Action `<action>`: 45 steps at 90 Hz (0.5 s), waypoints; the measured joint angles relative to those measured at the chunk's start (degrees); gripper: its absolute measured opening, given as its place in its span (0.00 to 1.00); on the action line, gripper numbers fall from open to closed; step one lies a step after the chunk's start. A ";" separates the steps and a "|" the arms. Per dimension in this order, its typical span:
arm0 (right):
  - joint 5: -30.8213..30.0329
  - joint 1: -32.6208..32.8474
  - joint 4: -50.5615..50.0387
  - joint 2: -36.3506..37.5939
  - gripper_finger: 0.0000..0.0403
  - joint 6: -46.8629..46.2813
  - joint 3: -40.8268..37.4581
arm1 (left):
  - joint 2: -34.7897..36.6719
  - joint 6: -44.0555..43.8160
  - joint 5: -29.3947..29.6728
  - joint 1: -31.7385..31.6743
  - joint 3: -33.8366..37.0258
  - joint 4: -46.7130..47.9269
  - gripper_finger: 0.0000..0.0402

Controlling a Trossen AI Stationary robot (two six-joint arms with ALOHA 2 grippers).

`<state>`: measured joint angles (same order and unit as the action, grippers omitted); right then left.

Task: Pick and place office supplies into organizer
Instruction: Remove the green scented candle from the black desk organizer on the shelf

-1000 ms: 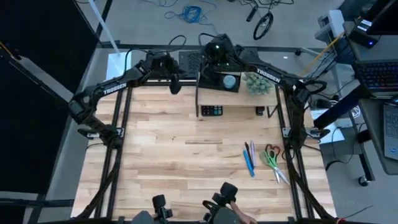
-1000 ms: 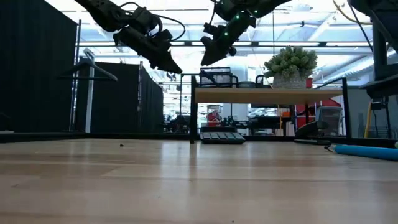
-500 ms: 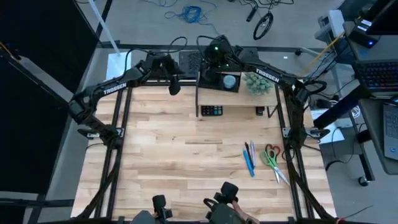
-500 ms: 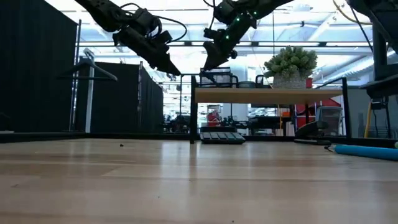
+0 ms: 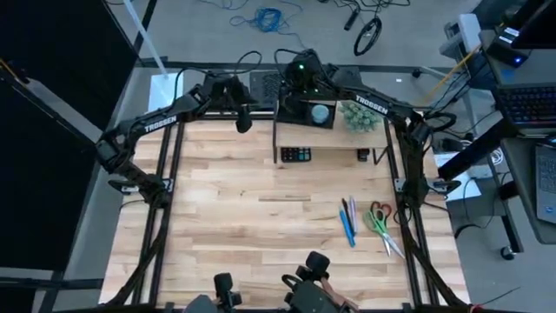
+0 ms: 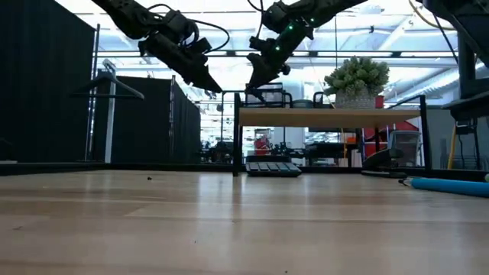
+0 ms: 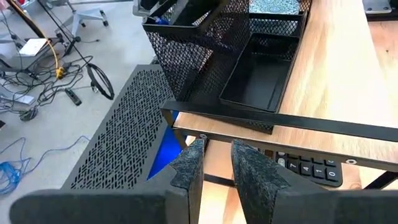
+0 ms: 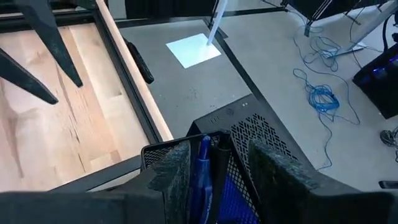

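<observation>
The black mesh organizer point(image 5: 301, 110) stands on the wooden shelf riser point(image 5: 334, 139) at the table's far edge, with a blue-grey disc point(image 5: 321, 113) in it. My right gripper point(image 8: 217, 168) hangs open above its tall compartment point(image 8: 249, 140). A blue pen point(image 8: 203, 171) stands upright in that compartment, between the fingers and close to one of them. Left of the organizer point(image 7: 249, 81), in the air, my left gripper point(image 7: 217, 155) is narrowly open and holds nothing. More pens point(image 5: 348, 222) and the scissors point(image 5: 380, 224) lie flat at the right. My right gripper comes from above, slanting, with its fingers on either side of the blue pen's upper end point(image 8: 203, 155). The gap is far wider than the pen. I cannot tell whether the nearer finger point(image 8: 177, 171) touches it.
A black calculator point(image 5: 296, 155) lies under the riser, and a fuzzy green plant point(image 5: 356, 116) sits on top at its right. A dark perforated panel point(image 7: 118, 149) lies beyond the far edge. The middle and left of the tabletop point(image 5: 226, 200) are bare wood.
My right gripper has sunk a little toward the organizer and tipped slightly steeper.
</observation>
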<state>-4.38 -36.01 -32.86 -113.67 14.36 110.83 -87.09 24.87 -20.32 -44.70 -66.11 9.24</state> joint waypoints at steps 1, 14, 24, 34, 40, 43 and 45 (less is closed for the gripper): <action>0.01 0.00 0.15 -0.01 0.37 0.03 0.00 | 0.00 -0.04 0.00 0.01 0.00 -0.03 0.18; -0.18 -0.02 1.04 -0.13 0.37 0.97 -0.04 | 0.00 -0.09 0.00 0.21 0.00 -0.14 0.18; -0.18 -0.01 0.41 -0.13 0.37 1.18 -0.02 | 0.00 -0.09 0.00 0.21 0.00 -0.14 0.18; -0.26 0.31 0.04 0.20 0.37 0.69 -0.02 | 0.00 -0.11 0.00 0.21 0.00 -0.12 0.18; -0.28 0.60 -0.25 0.64 0.37 0.93 -0.06 | 0.00 -0.11 0.00 0.21 0.00 -0.14 0.18; -0.43 0.78 -0.60 1.17 0.37 1.28 -0.15 | 0.00 -0.11 0.00 0.21 0.00 -0.12 0.18; -0.36 0.84 -0.86 1.57 0.37 1.50 -0.18 | 0.00 -0.11 0.00 0.21 0.00 -0.11 0.18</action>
<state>-4.74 -35.17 -33.73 -112.10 15.86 110.64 -87.09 24.75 -20.32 -44.49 -66.11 9.14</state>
